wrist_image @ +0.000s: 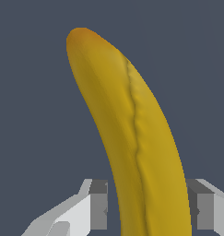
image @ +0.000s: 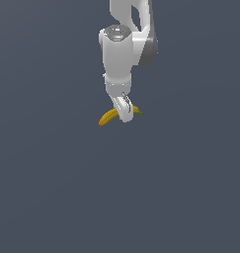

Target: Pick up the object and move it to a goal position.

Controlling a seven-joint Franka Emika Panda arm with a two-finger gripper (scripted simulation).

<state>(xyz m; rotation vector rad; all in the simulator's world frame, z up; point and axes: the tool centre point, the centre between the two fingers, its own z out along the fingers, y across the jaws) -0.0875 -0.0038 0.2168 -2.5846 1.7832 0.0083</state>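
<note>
Grasp step. We see the pincer [image: 125,114] down over the banana [image: 108,117], fingers [wrist_image: 98,205] straddling its middle with slim gaps showing: spread, not yet pinching. Banana apparently lies on the grey worktop [image: 52,188]. Next, we judge: close, then lift toward the goal.

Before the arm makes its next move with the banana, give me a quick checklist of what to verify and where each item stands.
1. Banana between the fingers: ok, one finger on each side in the wrist view.
2. Pads touching the peel: cannot tell, a thin gap shows on both sides.
3. Gripper placed near the banana's middle: ok, both ends stick out in the exterior view.
4. Banana lifted off the floor: cannot tell.
5. Goal spot visible: not ok, no marker in either view.
</note>
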